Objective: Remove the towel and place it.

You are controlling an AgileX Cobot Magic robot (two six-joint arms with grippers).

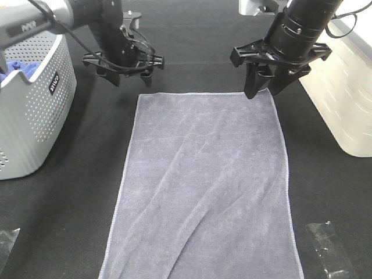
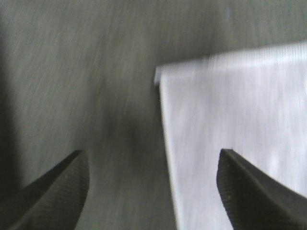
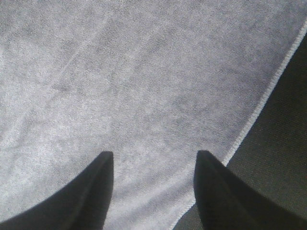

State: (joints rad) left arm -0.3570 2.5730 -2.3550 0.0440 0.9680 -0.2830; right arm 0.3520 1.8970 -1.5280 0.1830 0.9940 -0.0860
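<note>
1 high camera looks steeply down on the towel (image 1: pixel 203 186); 2 wrist cameras view its far corners closely.

Left arm (image 1: pixel 113 35) and right arm (image 1: pixel 302 26) are black, with looped cables (image 1: pixel 58 27) and 2 tapered fingers (image 2: pixel 53 191).

One towel (image 1: pixel 203 186), one basket (image 1: pixel 35 116), two pieces of clear plastic (image 1: pixel 131 80) (image 1: pixel 261 92)

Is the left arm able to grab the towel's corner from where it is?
Probably yes. The left arm hangs right beside a corner of the towel, jaws open, and nothing lies between them.
</note>
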